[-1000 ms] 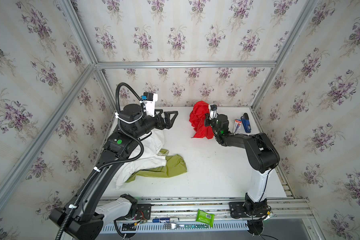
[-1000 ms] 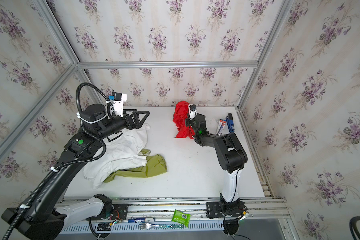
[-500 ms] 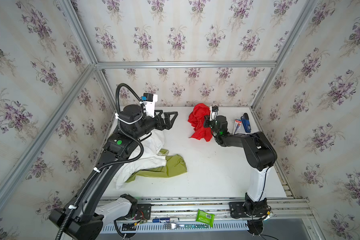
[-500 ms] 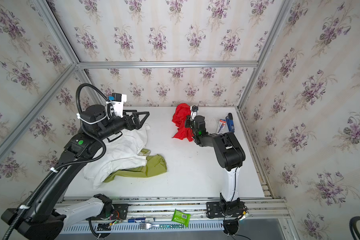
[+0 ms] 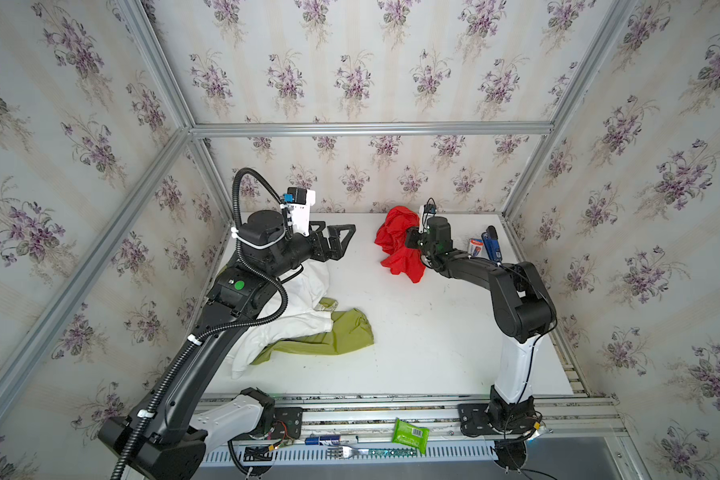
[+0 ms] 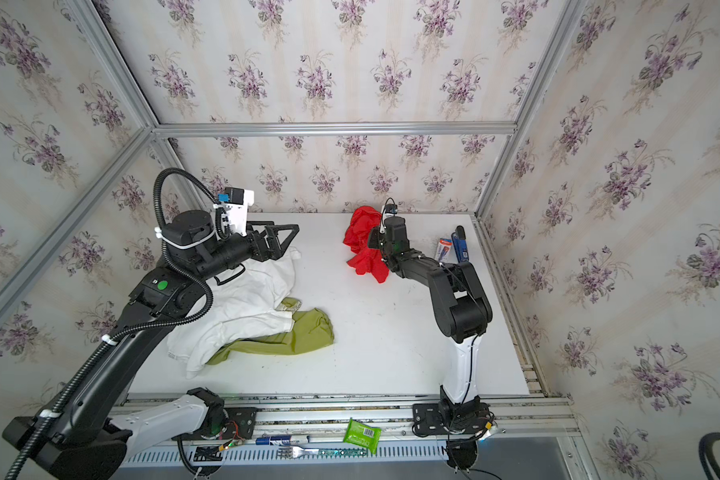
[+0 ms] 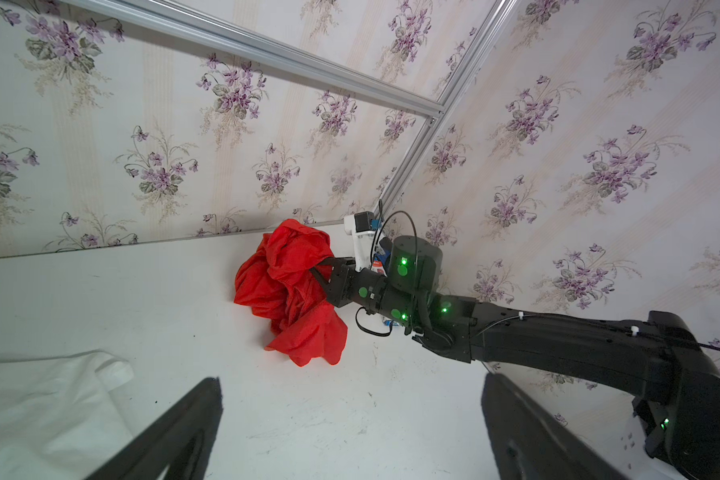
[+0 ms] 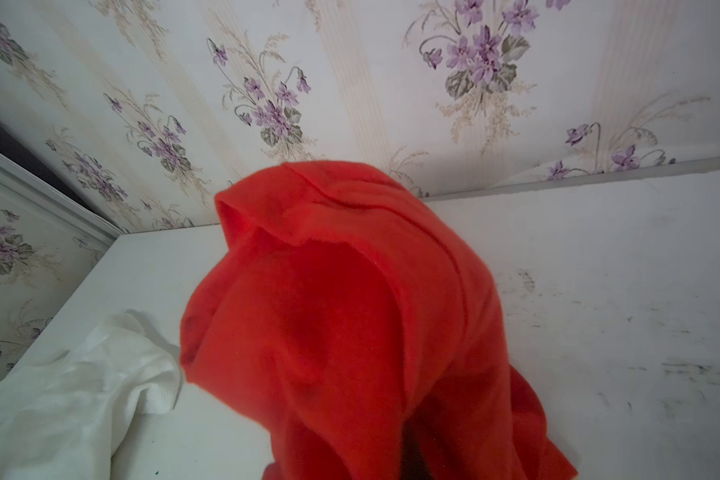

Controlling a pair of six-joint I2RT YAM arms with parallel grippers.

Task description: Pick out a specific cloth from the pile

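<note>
The cloth (image 5: pixel 398 245) is bright red and bunched at the back of the table, apart from the pile. My right gripper (image 5: pixel 410 241) is shut on it; in the left wrist view its jaws bite into the cloth (image 7: pixel 292 286) from the side. The lower folds reach the tabletop. In the right wrist view the cloth (image 8: pixel 350 311) covers the fingers. The pile lies at the left: a white garment (image 5: pixel 296 311) partly over an olive-green cloth (image 5: pixel 333 336). My left gripper (image 5: pixel 344 235) hovers open above the white garment's far edge, holding nothing.
A blue object (image 5: pixel 491 245) and a small red-and-white tube (image 5: pixel 476 248) lie at the back right corner, behind the right arm. A green packet (image 5: pixel 410 434), a marker and a fork sit on the front rail. Papered walls close in three sides.
The right gripper and the red cloth have shifted only slightly, the cloth sitting a little lower. The left arm has stayed still with its jaws wide.
</note>
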